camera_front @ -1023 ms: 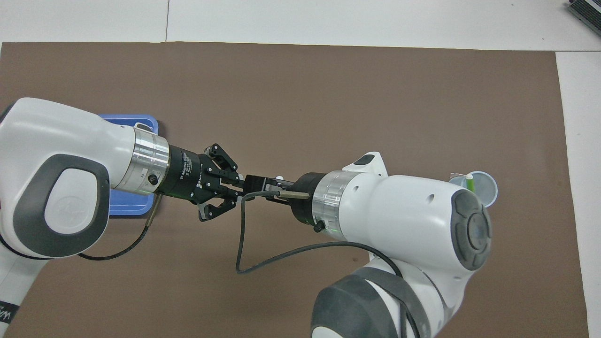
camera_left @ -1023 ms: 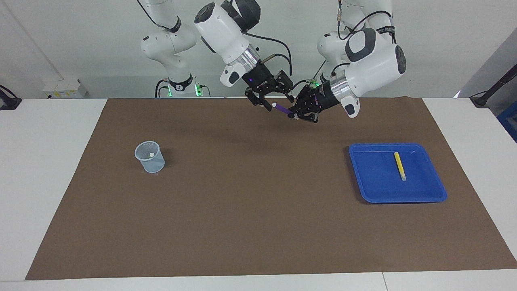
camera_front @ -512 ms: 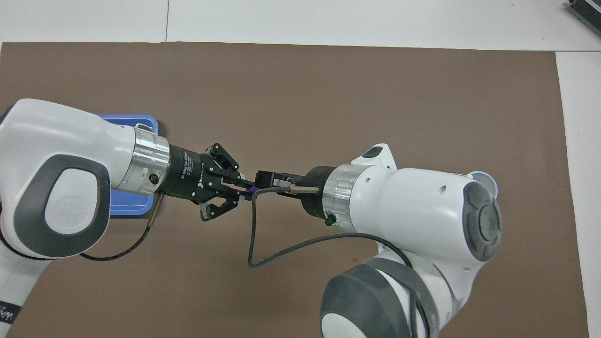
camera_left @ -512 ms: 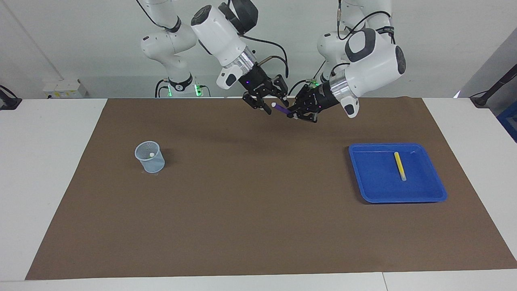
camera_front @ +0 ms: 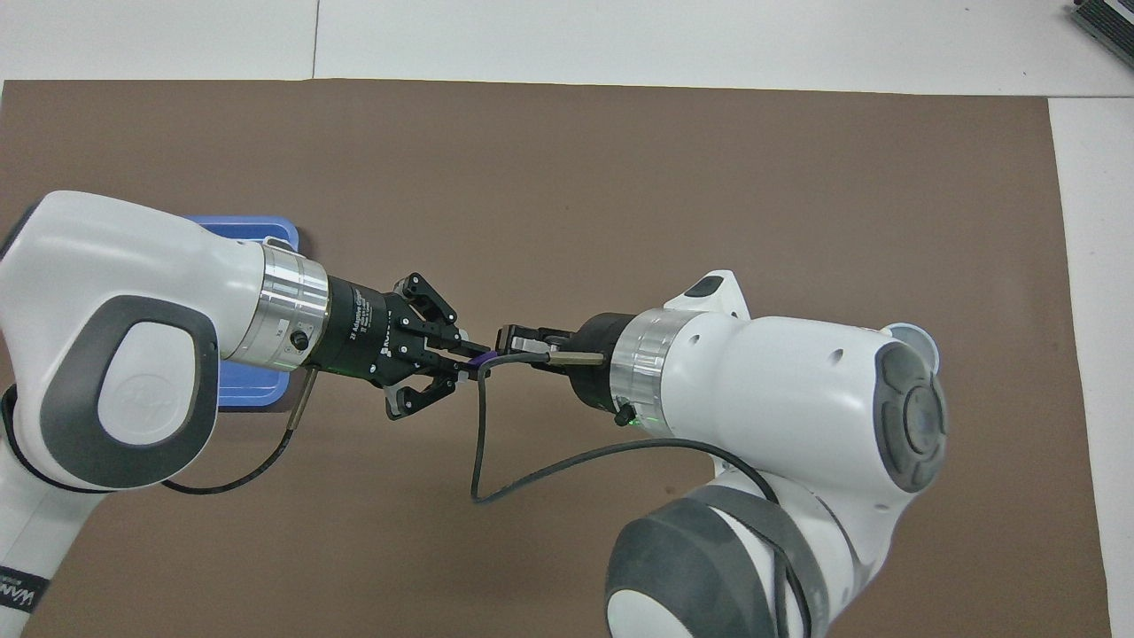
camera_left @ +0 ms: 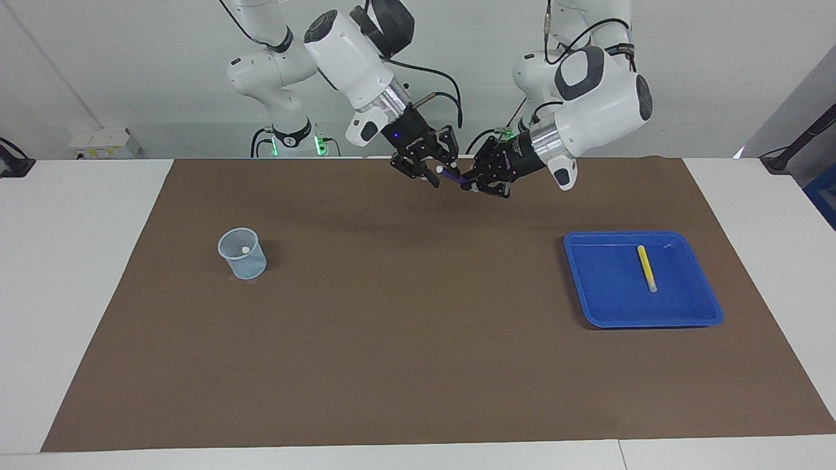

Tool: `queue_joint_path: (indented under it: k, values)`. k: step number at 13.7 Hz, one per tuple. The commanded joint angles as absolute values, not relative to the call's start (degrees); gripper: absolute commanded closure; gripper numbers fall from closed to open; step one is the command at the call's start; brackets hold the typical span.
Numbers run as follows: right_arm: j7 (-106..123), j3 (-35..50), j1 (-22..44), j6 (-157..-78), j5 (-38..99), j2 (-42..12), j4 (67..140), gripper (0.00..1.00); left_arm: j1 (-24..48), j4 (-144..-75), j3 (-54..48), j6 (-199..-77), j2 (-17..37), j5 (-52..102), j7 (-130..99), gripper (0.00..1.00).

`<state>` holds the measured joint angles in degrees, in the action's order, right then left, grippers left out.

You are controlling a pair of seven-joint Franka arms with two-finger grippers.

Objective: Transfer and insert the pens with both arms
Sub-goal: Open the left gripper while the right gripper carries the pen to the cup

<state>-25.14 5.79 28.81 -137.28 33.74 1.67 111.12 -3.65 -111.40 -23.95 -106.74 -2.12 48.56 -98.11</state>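
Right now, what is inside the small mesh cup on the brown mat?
In the mesh cup one whitish pen tip shows through the wall, so at least one pen stands inside. Its colour and lower part cannot be seen; in the overhead view the right arm covers the cup.

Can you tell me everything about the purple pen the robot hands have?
The purple pen is short and slim with a whitish end. It looks like plastic. It is tilted in the air over the brown mat. The left hand is shut on its purple end. The right hand is at its whitish end. Nothing else touches it.
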Motion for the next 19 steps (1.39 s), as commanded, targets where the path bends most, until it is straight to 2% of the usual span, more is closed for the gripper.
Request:
queue_joint_path:
  k: [1, 3, 4, 5, 6, 7, 9, 12, 16, 19]
  values:
    - [-24.3, 6.2, 27.8, -136.8, 33.0, 2.5, 112.8, 1.00, -2.8, -113.4, -23.2, -108.3, -4.6, 50.7, -99.0, 1.00]
    - [-24.4, 6.2, 27.8, -136.8, 33.0, 2.5, 112.9, 1.00, -2.8, -113.5, -23.2, -108.5, -4.7, 50.9, -99.1, 1.00]
    - [-24.4, 6.2, 27.8, -136.7, 33.0, 2.5, 112.9, 1.00, -2.2, -113.6, -23.3, -109.1, -4.7, 50.8, -98.6, 0.80]
    - [-24.3, 6.2, 27.7, -136.7, 33.0, 2.5, 112.9, 1.00, -1.3, -113.8, -23.2, -110.4, -5.3, 50.8, -98.7, 0.72]
    - [-24.2, 6.2, 27.3, -136.5, 33.0, 2.5, 112.9, 1.00, -1.1, -114.7, -23.2, -111.8, -5.9, 50.8, -99.0, 0.56]
    - [-24.0, 6.2, 26.9, -136.1, 33.0, 2.5, 112.9, 1.00, -1.1, -115.4, -23.3, -112.4, -6.8, 50.8, -99.1, 0.52]
    - [-22.9, 5.8, 25.2, -133.7, 32.6, 2.5, 112.9, 1.00, -1.1, -116.2, -23.2, -112.5, -7.5, 50.8, -99.1, 0.51]
    - [-14.3, 5.8, 19.8, -127.5, 24.5, 2.5, 112.5, 1.00, -1.2, -116.2, -23.2, -112.2, -7.6, 50.5, -97.3, 0.51]
    - [2.1, 5.7, 12.2, -117.2, 11.1, 2.8, 111.2, 1.00, -2.3, -118.6, -22.9, -110.0, -8.8, 48.4, -82.1, 0.51]
    - [13.6, 5.5, 5.6, -111.0, 2.8, 2.9, 110.5, 1.00, -3.8, -119.4, -22.9, -104.6, -9.9, 41.5, -65.8, 0.53]
